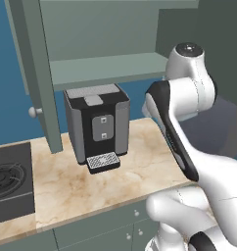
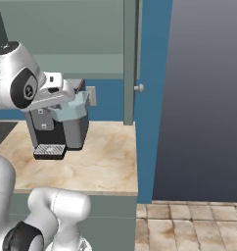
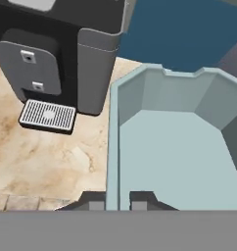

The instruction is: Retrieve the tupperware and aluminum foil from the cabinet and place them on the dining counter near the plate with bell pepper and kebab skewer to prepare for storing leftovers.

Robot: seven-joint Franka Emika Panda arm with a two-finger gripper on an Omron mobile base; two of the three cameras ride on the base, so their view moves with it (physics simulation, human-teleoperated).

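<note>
Fingers (image 3: pixel 118 202) pinch one wall of my pale blue-grey translucent tupperware tub (image 3: pixel 179 152).
Rim grip carries it upright, coffee machine (image 3: pixel 61 54) at ten o'clock.

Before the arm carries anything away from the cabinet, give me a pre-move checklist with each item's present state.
1. Gripper shut on the tupperware wall: ok.
2. Tupperware out of the cabinet, held above the worktop: ok.
3. Tupperware empty inside: ok.
4. Clearance from the coffee machine: cannot tell, it sits close in the right base view.
5. Cabinet door open, clear of the arm: ok.
6. Aluminum foil located: cannot tell.
</note>
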